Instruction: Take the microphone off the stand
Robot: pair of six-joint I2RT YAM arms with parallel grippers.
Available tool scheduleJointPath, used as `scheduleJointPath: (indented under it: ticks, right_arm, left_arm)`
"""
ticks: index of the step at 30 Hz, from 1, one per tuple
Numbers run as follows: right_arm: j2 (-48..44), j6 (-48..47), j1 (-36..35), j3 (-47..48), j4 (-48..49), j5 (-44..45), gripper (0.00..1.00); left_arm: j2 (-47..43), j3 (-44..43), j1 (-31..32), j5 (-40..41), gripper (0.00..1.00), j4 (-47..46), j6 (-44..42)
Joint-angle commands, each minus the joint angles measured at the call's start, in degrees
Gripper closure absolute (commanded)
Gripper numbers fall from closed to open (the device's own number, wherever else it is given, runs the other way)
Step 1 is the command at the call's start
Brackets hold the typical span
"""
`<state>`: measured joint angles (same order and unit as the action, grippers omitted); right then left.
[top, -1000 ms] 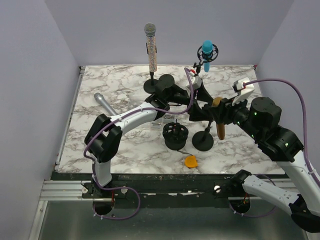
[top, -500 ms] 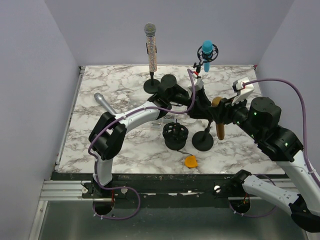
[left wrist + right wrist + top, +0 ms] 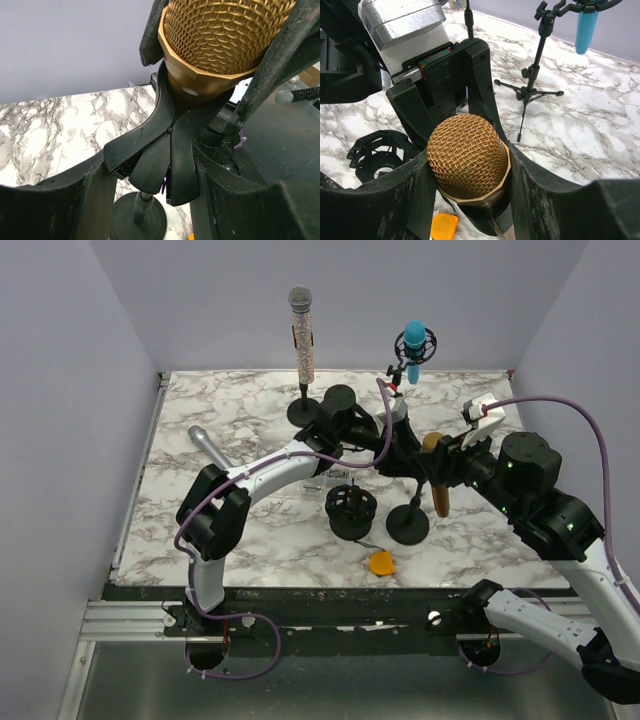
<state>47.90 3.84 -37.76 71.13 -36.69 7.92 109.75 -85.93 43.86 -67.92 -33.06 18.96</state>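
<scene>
Microphone [image 3: 468, 155] seated in black stand clip [image 3: 160, 150].

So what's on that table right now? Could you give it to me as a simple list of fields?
target: gold mic, in its clip on a stand
right jaws: shut on the mic head
left jaws: appear shut on the clip, below the head
other mics: glitter mic upright at the back, blue mic on a tripod, silver mic lying flat
also: black ring mount, orange piece
task state: mic not yet out
</scene>
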Motion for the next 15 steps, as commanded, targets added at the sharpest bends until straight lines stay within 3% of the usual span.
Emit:
scheduleJointPath:
  ticks: [1,7,12,15]
  right_arm:
    - [-0.6,-3.2,-0.3,0.6,8.8,-4.3,0.99]
    - [0.0,-5.7,-0.3,-2.2,17.1,-9.1,0.99]
    - [1.6,-4.7,-0.3,-2.5,17.2,-10.6,0.99]
    - [-1.2,-2.6,-0.3,-4.4,13.3,-8.3,0.99]
  left_arm:
    - [-1.9,-0.9,0.1,3.2,1.0,8.4,-4.7]
    - [-3.4,-2.6,1.5,7.7,1.0,18.1,-11.8]
    - [-4.5,-2.7,2.1,11.3,1.0,21.8,-13.2]
    - [-6.6,-1.1,2.4,18.4,1.0,22.5,-11.7]
